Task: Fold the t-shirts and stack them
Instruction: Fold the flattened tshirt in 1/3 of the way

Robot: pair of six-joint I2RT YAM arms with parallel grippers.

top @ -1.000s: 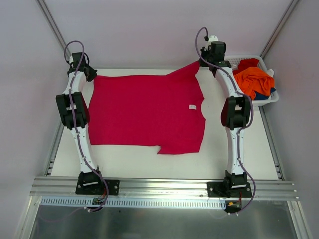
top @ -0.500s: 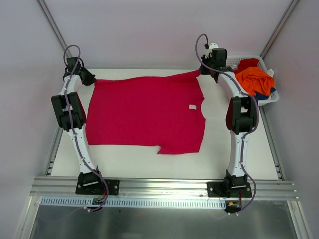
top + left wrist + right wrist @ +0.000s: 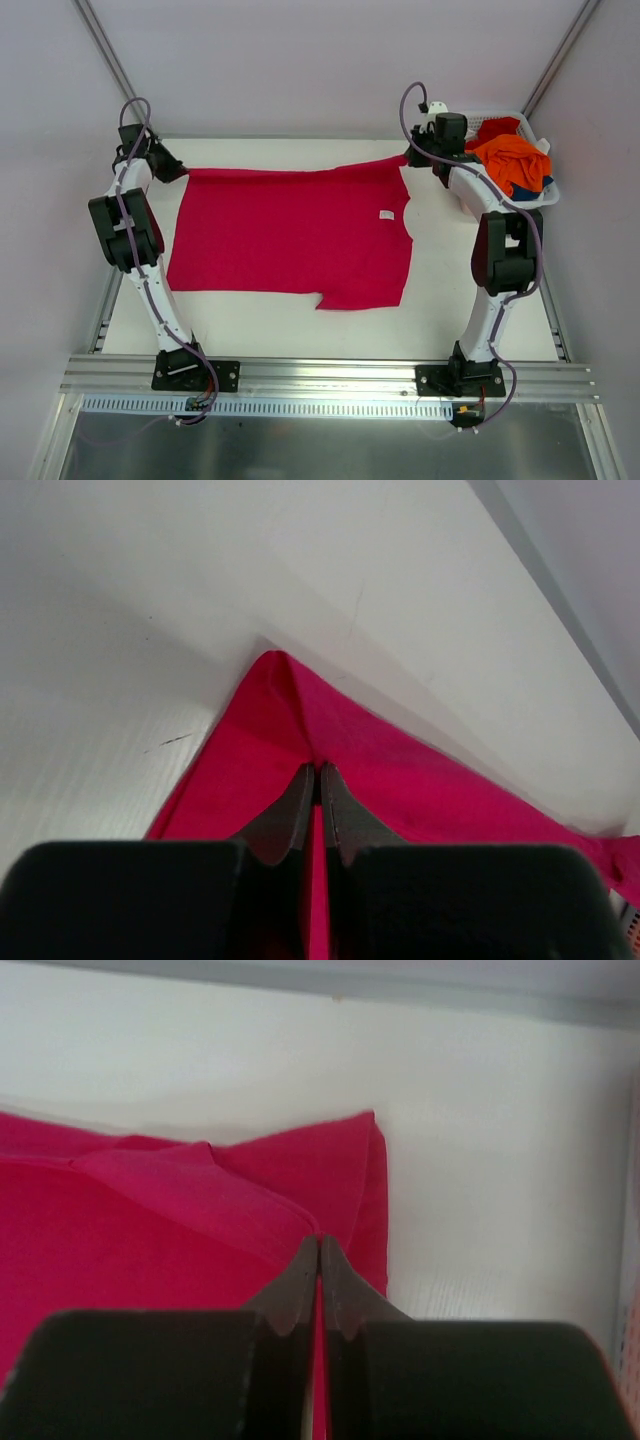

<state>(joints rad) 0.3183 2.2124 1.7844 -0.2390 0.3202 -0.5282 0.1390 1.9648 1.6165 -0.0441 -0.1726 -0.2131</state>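
Observation:
A magenta-pink t-shirt (image 3: pixel 290 230) with a small white label (image 3: pixel 386 214) lies spread on the white table. My left gripper (image 3: pixel 178 170) is shut on its far left corner; the left wrist view shows the cloth (image 3: pixel 400 770) pinched between the fingertips (image 3: pixel 316 772). My right gripper (image 3: pixel 408 158) is shut on its far right sleeve; the right wrist view shows the sleeve (image 3: pixel 300 1175) pinched at the tips (image 3: pixel 319 1242). The far edge is pulled taut between the two grippers. An orange t-shirt (image 3: pixel 510 160), a red one (image 3: pixel 497 128) and a bit of blue (image 3: pixel 535 187) lie in the basket.
A white slotted plastic basket (image 3: pixel 535 203) stands at the far right of the table, close to the right arm. Metal rails run along both table sides and the near edge (image 3: pixel 330 375). Grey walls close in the back.
Both grippers have moved outward with the shirt's far corners: the left one left, the right one right. The far edge has been pulled straighter and the sleeve is stretched flatter.

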